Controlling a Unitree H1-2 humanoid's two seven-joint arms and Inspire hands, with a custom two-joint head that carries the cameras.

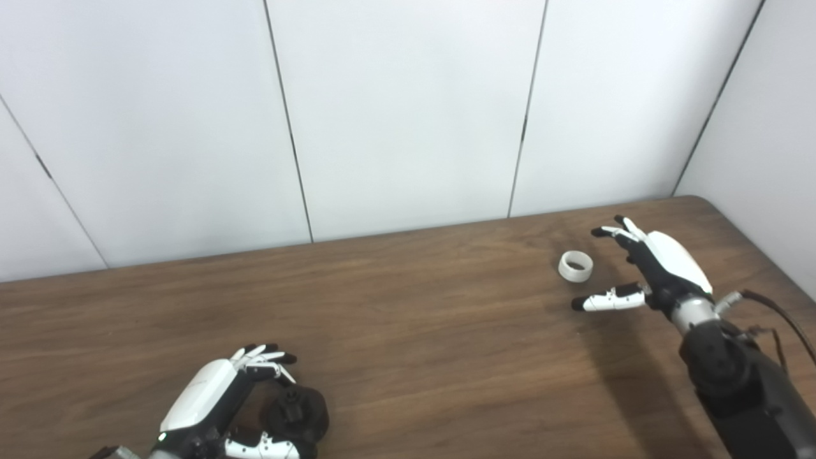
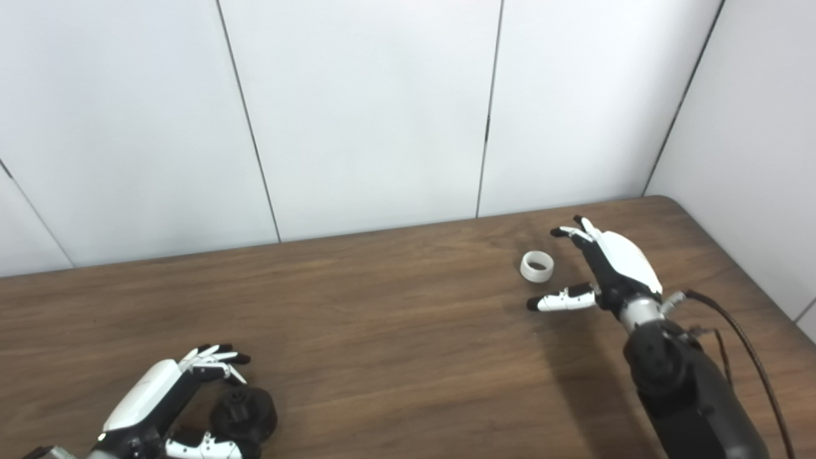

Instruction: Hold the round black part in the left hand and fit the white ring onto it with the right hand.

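A brown wooden table [image 1: 408, 319] is being bounded by white panelled walls [image 1: 408, 115] at twelve and three o'clock. The white ring [image 1: 575, 266] is lying flat toward two o'clock, just beside the spread, empty right hand [image 1: 644, 268]. At seven o'clock the round black part [image 1: 297, 413] is being cupped by the left hand [image 1: 223, 408]; whether it is actually gripped cannot be told, the wrist being cut off.

A lab-like test cell: bare wooden table [image 1: 408, 331] boxed by plain white panel walls [image 1: 408, 115].
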